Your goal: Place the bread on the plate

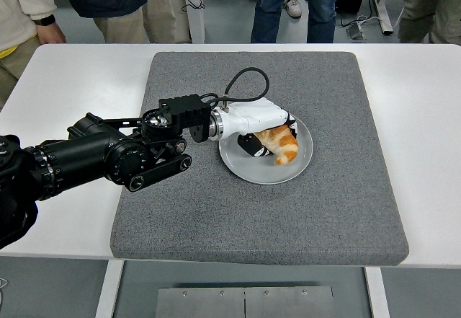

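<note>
Centre frame, the left hand (261, 129) curls its fingers (251, 145) around the bread (281, 144) — the croissant sits under the palm, resting on the plate (302, 161)

1. A white table (65, 65) spans the view, with a grey foam mat (216, 210) lying on it.
2. Several people's legs (288, 4) stand beyond the far edge.
3. Grey floor (223, 1) shows behind; cables (360, 22) trail there.
4. A metal plate (245, 301) sits below the near edge.
</note>
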